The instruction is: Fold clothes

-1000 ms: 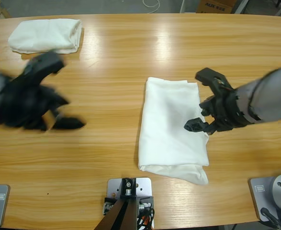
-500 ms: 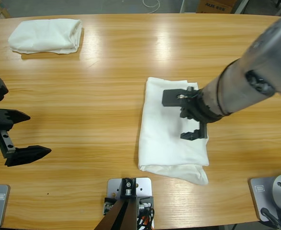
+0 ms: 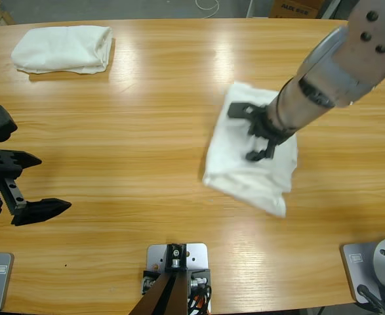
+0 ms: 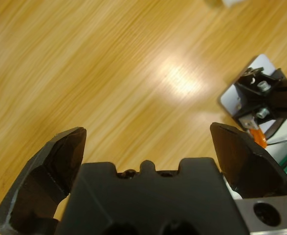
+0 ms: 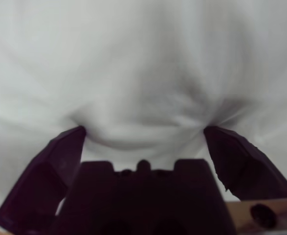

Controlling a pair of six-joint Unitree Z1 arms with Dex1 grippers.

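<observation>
A folded white T-shirt point(image 3: 244, 178) lies skewed at the table's right-middle, its lower corner pointing toward the front edge. My right gripper point(image 3: 248, 132) reaches in from the upper right and presses down on it, jaws spread wide. In the right wrist view the cloth point(image 5: 143, 58) fills the picture and dimples around my right gripper point(image 5: 143, 129). A second folded white T-shirt point(image 3: 62, 48) rests at the far left corner. My left gripper point(image 3: 42, 184) hovers open at the left edge, holding nothing; in its wrist view the left gripper point(image 4: 148, 132) has only bare wood between its jaws.
Bare wooden table point(image 3: 133, 131) stretches between the two shirts and in front of the left gripper. Beyond the far edge are a cardboard box point(image 3: 296, 8) and a white cable point(image 3: 208, 8) on the floor.
The right gripper swung over the shirt and pushed it up and to the right, turning it askew. The left arm drew back to the left edge, then stayed still.
</observation>
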